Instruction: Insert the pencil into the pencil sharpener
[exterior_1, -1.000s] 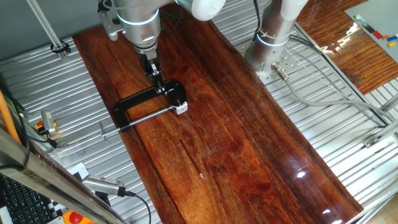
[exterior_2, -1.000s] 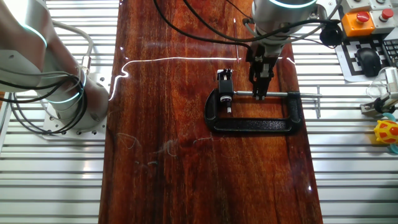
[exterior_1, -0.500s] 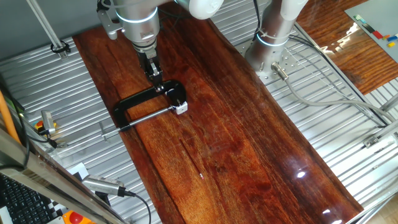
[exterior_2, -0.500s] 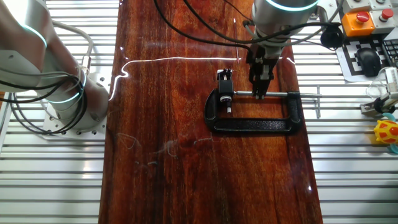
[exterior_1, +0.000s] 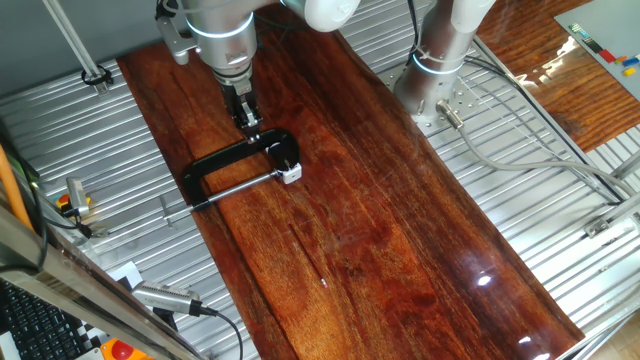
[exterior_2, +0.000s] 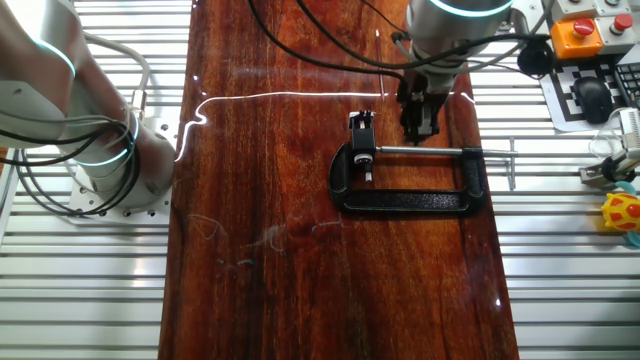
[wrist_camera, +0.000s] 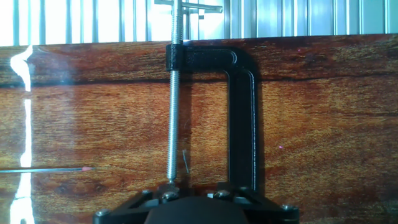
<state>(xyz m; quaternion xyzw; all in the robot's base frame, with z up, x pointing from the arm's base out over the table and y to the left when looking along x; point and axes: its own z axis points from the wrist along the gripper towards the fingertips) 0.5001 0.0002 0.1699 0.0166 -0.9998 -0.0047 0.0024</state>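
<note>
Your gripper (exterior_2: 419, 128) hangs over the clamp's (exterior_2: 410, 180) screw rod (exterior_1: 235, 188). Its fingers are partly apart, and in the hand view the fingertips are cut off at the bottom edge. The sharpener (exterior_1: 291, 174) sits in the clamp's mouth at the rod's end, partly hidden. The pencil shows only as a thin line low on the wooden board (wrist_camera: 323, 124); you cannot confirm it.
</note>
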